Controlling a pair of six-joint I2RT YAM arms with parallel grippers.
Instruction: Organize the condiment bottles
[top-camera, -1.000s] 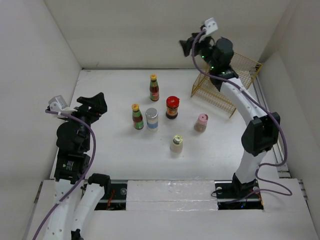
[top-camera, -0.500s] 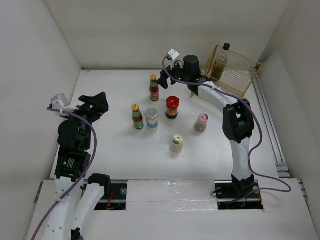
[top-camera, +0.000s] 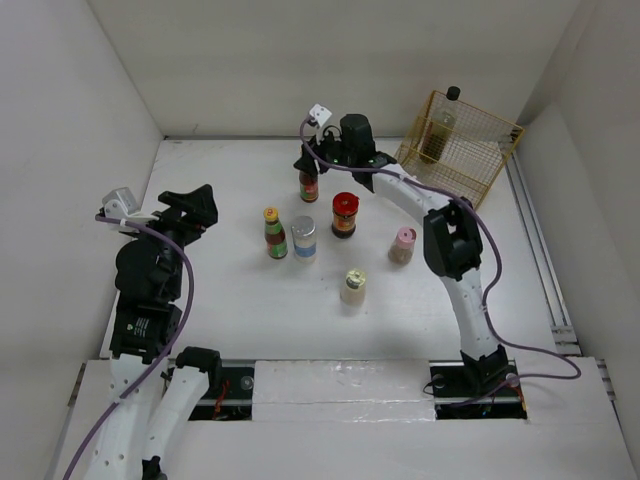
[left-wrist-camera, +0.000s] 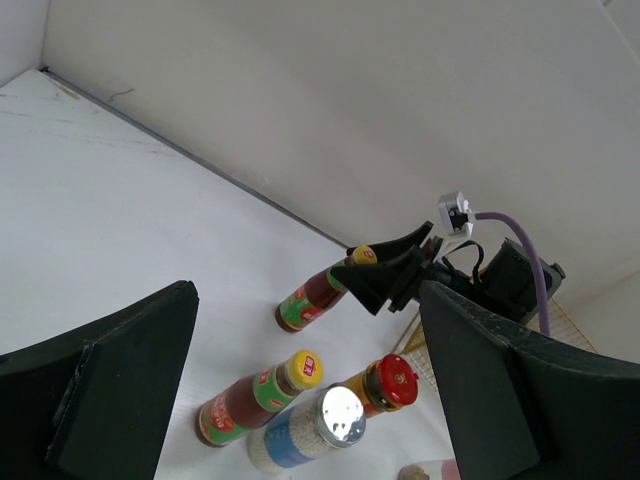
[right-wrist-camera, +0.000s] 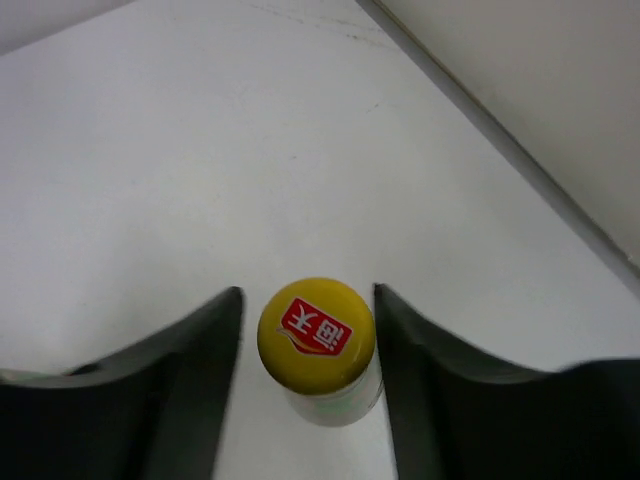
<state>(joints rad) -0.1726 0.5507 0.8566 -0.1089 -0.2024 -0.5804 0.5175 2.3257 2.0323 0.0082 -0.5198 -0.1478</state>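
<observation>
A robotics lab test cell: a white worktop (top-camera: 250, 300) boxed in by plain white panels (top-camera: 330, 70) on three sides, the left arm (top-camera: 150, 280) and right arm (top-camera: 455, 250) trailing purple cables from its near edge, condiment bottles (top-camera: 344, 214) staged mid-table, a yellow wire basket (top-camera: 470, 160) in the far right corner

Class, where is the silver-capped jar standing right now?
In the top external view, the silver-capped jar stands left of centre, close beside a yellow-capped bottle on its left, with the red-capped jar farther back to its right.
</observation>
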